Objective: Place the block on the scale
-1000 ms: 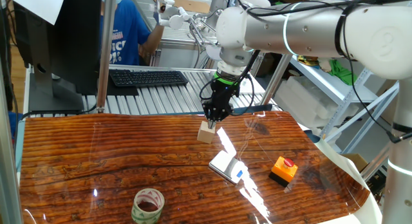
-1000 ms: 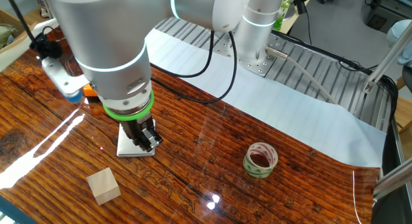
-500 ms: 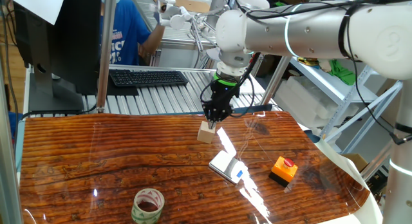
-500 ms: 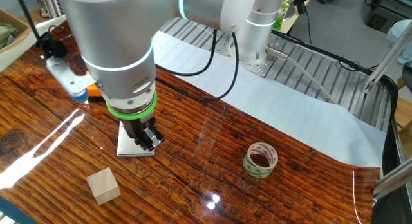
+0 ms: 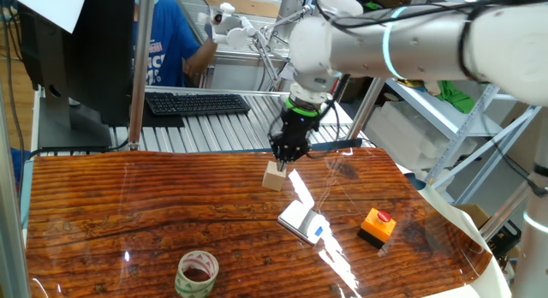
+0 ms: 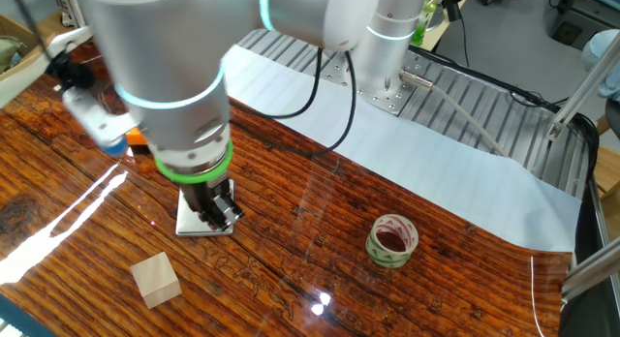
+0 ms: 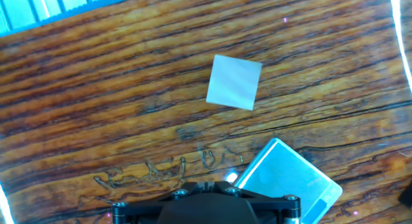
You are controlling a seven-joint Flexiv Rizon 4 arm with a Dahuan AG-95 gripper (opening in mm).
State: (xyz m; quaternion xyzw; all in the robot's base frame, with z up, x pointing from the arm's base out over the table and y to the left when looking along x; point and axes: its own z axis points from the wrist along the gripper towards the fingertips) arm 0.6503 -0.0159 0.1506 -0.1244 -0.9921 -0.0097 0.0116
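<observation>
My hand [image 6: 221, 213] is shut tight and holds nothing. The block [image 6: 156, 279] sits on the desk [image 6: 291, 269], a bit off to one side, with the scale [image 6: 194, 224] under my hand.

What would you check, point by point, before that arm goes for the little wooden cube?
1. Small tan wooden cube free on the wooden table, nothing on it: ok.
2. End effector open for a grasp: not ok, it is shut.
3. End effector empty: ok.
4. Thin silver-white scale plate bare: ok.
5. Tape roll and orange button box away from cube: ok.
6. End effector directly above cube: cannot tell.
</observation>
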